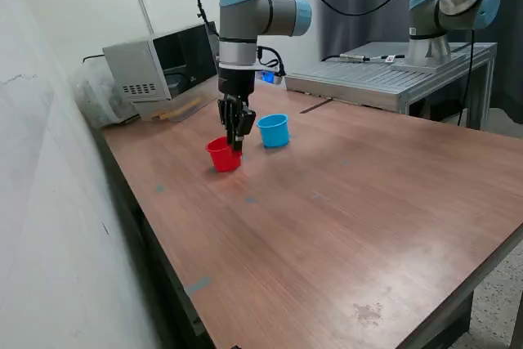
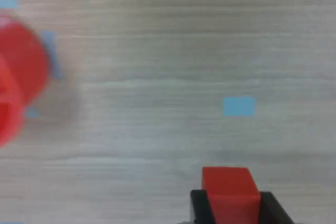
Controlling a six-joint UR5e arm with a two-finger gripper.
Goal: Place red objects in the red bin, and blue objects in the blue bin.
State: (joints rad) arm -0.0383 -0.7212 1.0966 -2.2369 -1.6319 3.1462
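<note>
Red cube [image 2: 230,192] sits clamped in the tool [image 1: 237,143] beside the red cup [image 1: 223,154].

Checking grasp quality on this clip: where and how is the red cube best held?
By two opposite flat sides, coming straight down from above. The wrist view shows the red cube squarely between the gripper's dark fingers, its parallel faces suiting them. The gripper hangs by the red cup.
</note>
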